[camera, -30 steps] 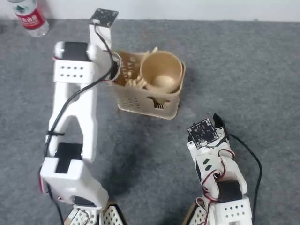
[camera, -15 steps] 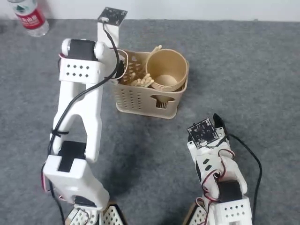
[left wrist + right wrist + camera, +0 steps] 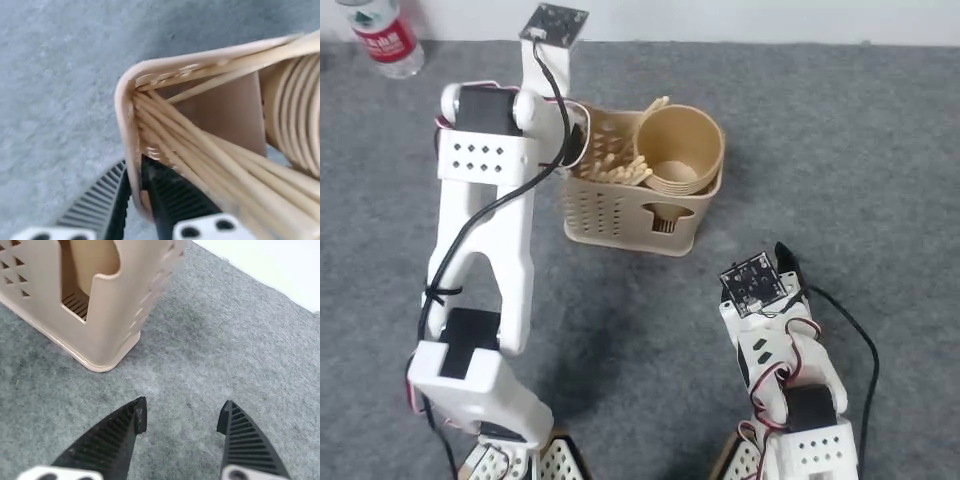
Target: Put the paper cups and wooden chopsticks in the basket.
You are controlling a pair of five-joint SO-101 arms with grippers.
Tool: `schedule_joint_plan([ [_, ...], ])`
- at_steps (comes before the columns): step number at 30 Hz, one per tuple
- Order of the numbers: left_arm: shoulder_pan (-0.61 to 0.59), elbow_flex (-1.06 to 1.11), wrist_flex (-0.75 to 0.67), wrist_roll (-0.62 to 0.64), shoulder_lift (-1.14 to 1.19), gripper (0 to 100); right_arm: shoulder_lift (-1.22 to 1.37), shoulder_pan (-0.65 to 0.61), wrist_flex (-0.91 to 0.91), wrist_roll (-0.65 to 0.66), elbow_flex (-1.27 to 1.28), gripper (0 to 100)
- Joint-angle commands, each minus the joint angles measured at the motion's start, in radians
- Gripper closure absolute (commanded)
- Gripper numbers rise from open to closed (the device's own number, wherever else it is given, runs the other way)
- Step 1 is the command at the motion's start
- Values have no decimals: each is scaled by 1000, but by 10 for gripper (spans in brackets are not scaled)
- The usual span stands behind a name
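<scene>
The beige perforated basket (image 3: 620, 215) stands upright on the grey carpet. Stacked paper cups (image 3: 682, 150) fill its right compartment, and several wooden chopsticks (image 3: 618, 170) lean in its left one. My left gripper (image 3: 575, 140) is shut on the basket's left wall. In the left wrist view the left gripper (image 3: 135, 172) has one finger on each side of the basket rim (image 3: 125, 100), with the chopsticks (image 3: 200, 150) and cups (image 3: 295, 120) just beyond. My right gripper (image 3: 182, 412) stands open over bare carpet, short of the basket's front corner (image 3: 100, 325). In the high view the right gripper (image 3: 782, 258) sits below and right of the basket.
A plastic bottle (image 3: 382, 35) with a red label lies at the far left corner. A white wall edge runs along the back of the carpet. Open carpet stretches to the right of the basket and between the two arms.
The basket, tilted a second ago, now stands upright and has shifted slightly right with the left gripper still on its wall. The right arm has kept still.
</scene>
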Motion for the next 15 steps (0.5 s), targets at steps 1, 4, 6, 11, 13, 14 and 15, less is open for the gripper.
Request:
schedule_joint_plan([
  [1,29,73,37,-2,-72,991,-8,-2,7,15,18,764],
  [4,63,168,37,-34,-72,991,-8,-2,7,15,18,764],
  [6,84,226,35,-92,-74,991,-8,-2,7,15,18,764],
  [11,95,275,34,-118,-74,990,-8,-2,7,15,18,764],
  [13,89,260,34,-118,-74,990,-8,-2,7,15,18,764],
  [14,89,249,34,-117,-74,990,-8,-2,7,15,18,764],
  [15,89,234,34,-117,-74,989,-8,-2,7,15,18,764],
])
